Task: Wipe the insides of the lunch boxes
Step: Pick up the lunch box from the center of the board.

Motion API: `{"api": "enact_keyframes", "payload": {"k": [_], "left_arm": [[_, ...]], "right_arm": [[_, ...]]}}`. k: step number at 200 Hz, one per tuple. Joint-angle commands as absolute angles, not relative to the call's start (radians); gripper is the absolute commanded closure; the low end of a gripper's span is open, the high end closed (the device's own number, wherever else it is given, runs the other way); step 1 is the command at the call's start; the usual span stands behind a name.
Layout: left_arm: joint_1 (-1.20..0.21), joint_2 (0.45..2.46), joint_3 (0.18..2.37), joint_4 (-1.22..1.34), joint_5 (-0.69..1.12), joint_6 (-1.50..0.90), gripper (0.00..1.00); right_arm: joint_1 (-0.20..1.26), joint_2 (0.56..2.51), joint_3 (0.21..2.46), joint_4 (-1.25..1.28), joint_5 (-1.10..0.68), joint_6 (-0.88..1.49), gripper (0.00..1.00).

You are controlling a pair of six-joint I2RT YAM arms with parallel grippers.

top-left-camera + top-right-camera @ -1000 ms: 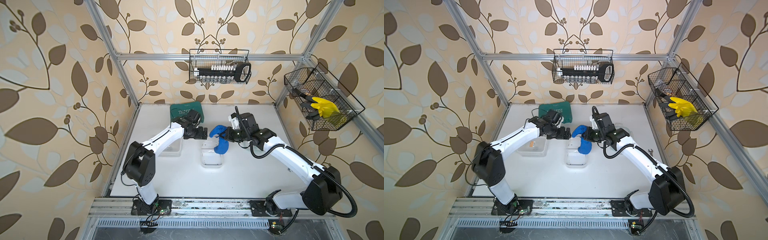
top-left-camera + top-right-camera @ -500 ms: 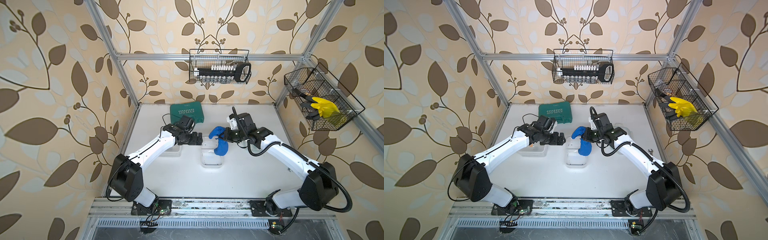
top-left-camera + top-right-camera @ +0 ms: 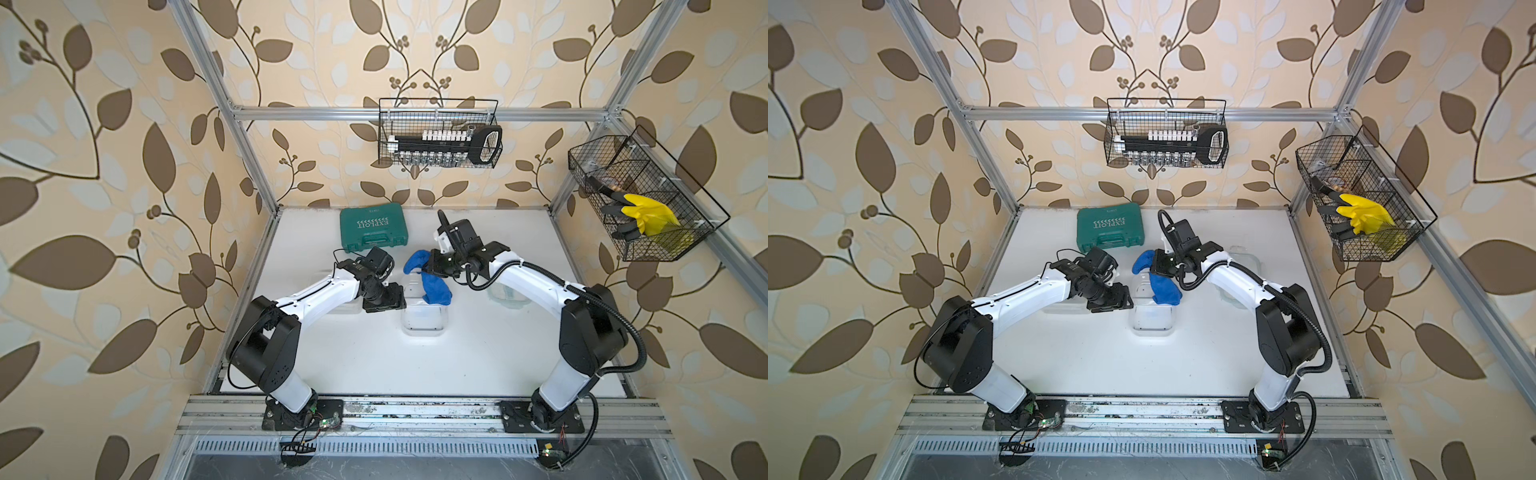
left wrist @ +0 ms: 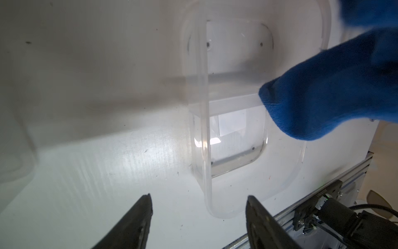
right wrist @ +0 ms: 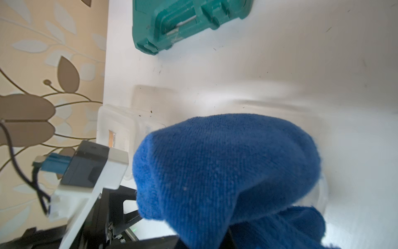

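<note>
A clear lunch box (image 3: 424,326) (image 3: 1152,322) stands open in the middle of the table. A blue cloth (image 3: 432,286) (image 3: 1163,286) hangs over its far end, and my right gripper (image 3: 433,266) is shut on the cloth. In the right wrist view the cloth (image 5: 226,168) hides the jaws. My left gripper (image 3: 384,301) (image 4: 198,200) is open at the box's left side. In the left wrist view the box's near rim corner (image 4: 207,202) lies between the fingertips (image 4: 144,207), apart from both. A second lunch box (image 3: 1059,306) (image 5: 116,127) sits partly under my left arm.
A teal tool case (image 3: 372,228) (image 5: 189,21) lies at the back of the table. Another clear tub (image 3: 505,296) shows partly under my right arm. Wire baskets hang on the back wall (image 3: 438,133) and the right wall (image 3: 640,203). A metal rail (image 3: 415,409) borders the table's front.
My left arm has drawn back from near the teal case towards the front, bringing its gripper beside the middle lunch box with the jaws somewhat narrower. The right gripper and cloth have moved a little to the left and down.
</note>
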State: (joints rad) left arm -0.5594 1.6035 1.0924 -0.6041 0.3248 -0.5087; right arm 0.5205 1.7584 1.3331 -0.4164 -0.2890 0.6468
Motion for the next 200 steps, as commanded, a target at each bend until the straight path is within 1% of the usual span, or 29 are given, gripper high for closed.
{"api": "enact_keyframes", "payload": {"k": [1, 15, 37, 47, 65, 82, 106, 118, 132, 151, 172, 200], "left_arm": [[-0.581, 1.637, 1.093, -0.589, 0.336, -0.515, 0.34], [-0.581, 1.662, 1.093, -0.585, 0.330, -0.510, 0.35], [-0.586, 1.718, 1.114, -0.596, 0.335, -0.494, 0.47], [-0.588, 1.741, 1.119, -0.597, 0.331, -0.490, 0.51], [-0.589, 1.763, 1.111, -0.580, 0.308, -0.490, 0.62], [-0.589, 1.776, 1.116, -0.578, 0.294, -0.487, 0.67], [-0.589, 1.782, 1.140, -0.577, 0.270, -0.483, 0.78], [-0.588, 1.785, 1.161, -0.584, 0.258, -0.476, 0.86], [-0.588, 1.794, 1.193, -0.599, 0.233, -0.458, 1.00], [-0.589, 1.802, 1.232, -0.617, 0.205, -0.434, 1.00], [-0.593, 1.796, 1.259, -0.630, 0.164, -0.411, 1.00], [-0.608, 1.762, 1.255, -0.639, 0.097, -0.383, 1.00]], "right_arm": [[0.536, 1.795, 1.363, -0.401, -0.276, 0.652, 1.00], [0.546, 1.816, 1.367, -0.399, -0.278, 0.655, 1.00], [0.557, 1.845, 1.367, -0.398, -0.283, 0.665, 1.00], [0.565, 1.854, 1.367, -0.394, -0.291, 0.669, 1.00], [0.582, 1.872, 1.364, -0.401, -0.308, 0.667, 1.00], [0.595, 1.894, 1.353, -0.405, -0.333, 0.669, 1.00], [0.616, 1.936, 1.343, -0.424, -0.335, 0.677, 1.00], [0.627, 1.960, 1.348, -0.429, -0.348, 0.683, 1.00], [0.646, 1.991, 1.376, -0.459, -0.340, 0.683, 1.00], [0.656, 2.024, 1.403, -0.462, -0.343, 0.698, 1.00], [0.654, 2.031, 1.405, -0.410, -0.344, 0.745, 1.00], [0.644, 2.053, 1.423, -0.365, -0.365, 0.802, 1.00]]}}
